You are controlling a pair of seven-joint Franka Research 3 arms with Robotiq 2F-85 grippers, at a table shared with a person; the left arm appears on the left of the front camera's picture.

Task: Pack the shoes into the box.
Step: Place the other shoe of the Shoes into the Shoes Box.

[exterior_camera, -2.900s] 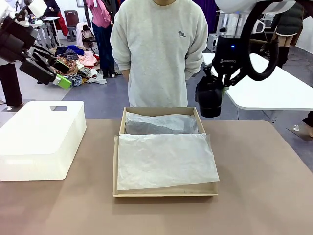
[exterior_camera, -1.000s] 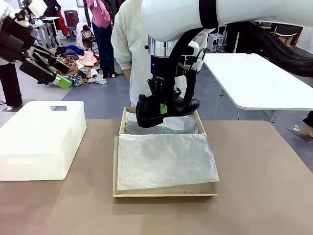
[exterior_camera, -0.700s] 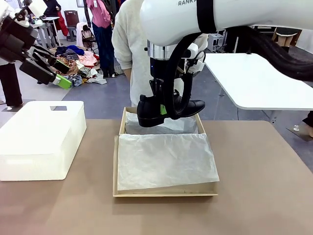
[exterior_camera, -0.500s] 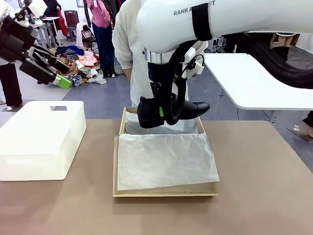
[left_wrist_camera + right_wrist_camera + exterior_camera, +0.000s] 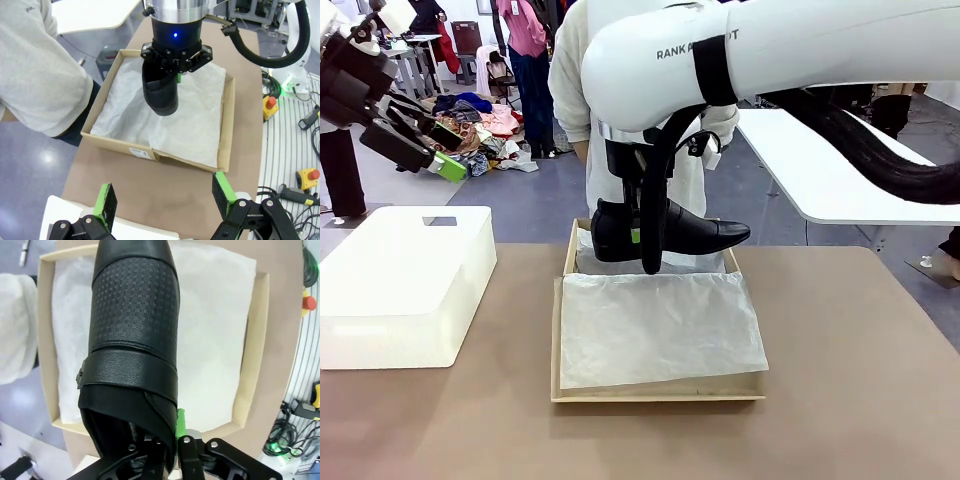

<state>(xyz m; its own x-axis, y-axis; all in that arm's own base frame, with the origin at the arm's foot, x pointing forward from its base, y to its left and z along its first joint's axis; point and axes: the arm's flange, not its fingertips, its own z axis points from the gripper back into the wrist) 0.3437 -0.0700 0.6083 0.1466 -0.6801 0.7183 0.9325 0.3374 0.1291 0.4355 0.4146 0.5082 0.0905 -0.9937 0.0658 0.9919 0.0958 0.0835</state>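
One glossy black shoe (image 5: 685, 233) hangs level over the far end of the tan box (image 5: 557, 345), toe pointing right. My right gripper (image 5: 642, 238) is shut on its heel end. In the right wrist view the shoe (image 5: 132, 335) runs away from the right gripper (image 5: 170, 437), above the white tissue paper (image 5: 215, 335) lining the box (image 5: 253, 350). My left gripper (image 5: 435, 150) is raised at the far left, open and holding nothing. In its wrist view the left gripper (image 5: 164, 196) has its green pads wide apart, looking down on the shoe (image 5: 160, 95) and box (image 5: 145, 151).
A large white plastic bin (image 5: 405, 285) stands on the table to the left of the box. A person in a grey sweatshirt (image 5: 572, 95) stands right behind the box's far edge. A white table (image 5: 840, 165) is at the back right.
My right arm has shifted slightly left and lower with the shoe, whose toe has swung down to level, pointing right. The left arm has not moved.
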